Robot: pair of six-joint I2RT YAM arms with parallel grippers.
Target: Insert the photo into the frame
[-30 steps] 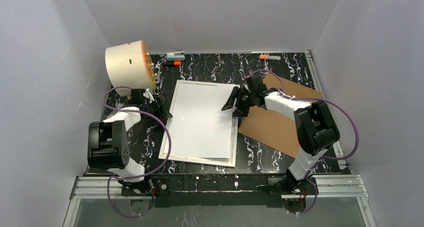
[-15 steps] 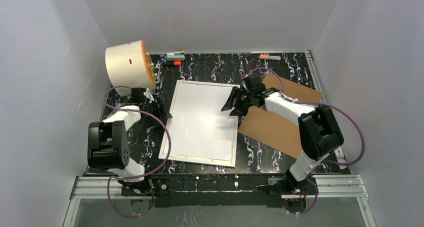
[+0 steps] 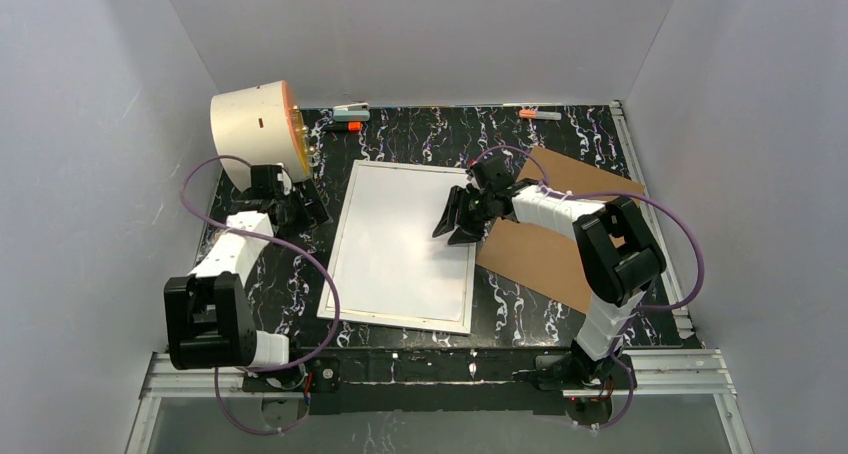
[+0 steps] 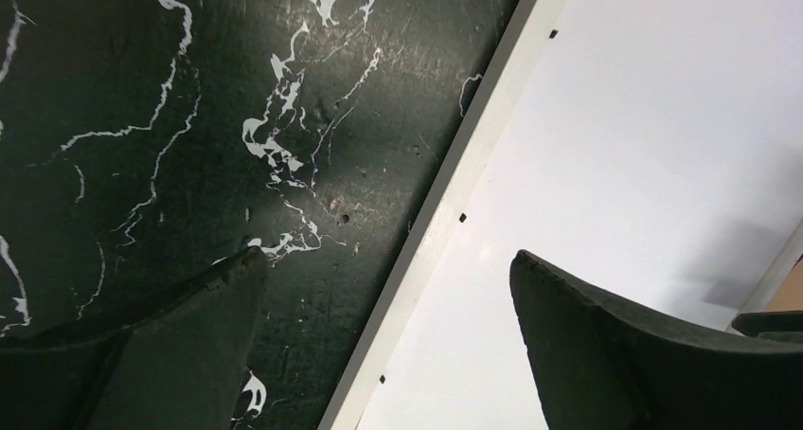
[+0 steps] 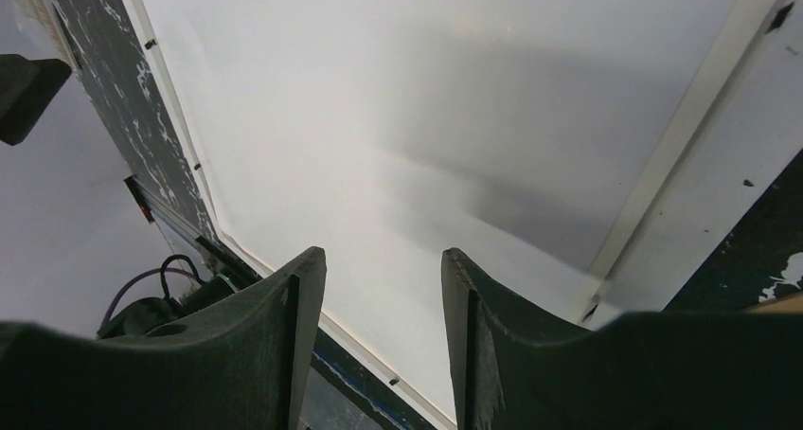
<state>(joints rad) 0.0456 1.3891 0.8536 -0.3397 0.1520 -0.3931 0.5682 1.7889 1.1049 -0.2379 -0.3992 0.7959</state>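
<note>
left gripper [image 3: 302, 210]: spread wide, empty, beside frame [image 3: 395, 319] | right gripper [image 5: 381, 255]: part-open, empty, over photo [image 3: 400, 244] edge, likely seating it

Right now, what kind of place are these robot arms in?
Probably a lab test booth: plain grey walls box in a black marbled table, two arms sit bolted to a metal rail, and a white frame lies between them.

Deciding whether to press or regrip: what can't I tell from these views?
Top view: right gripper hides its contact with the frame.
All views: white sheet shows a blank face; any print underneath is hidden.
Right wrist: fingers block the sheet's near part.
</note>
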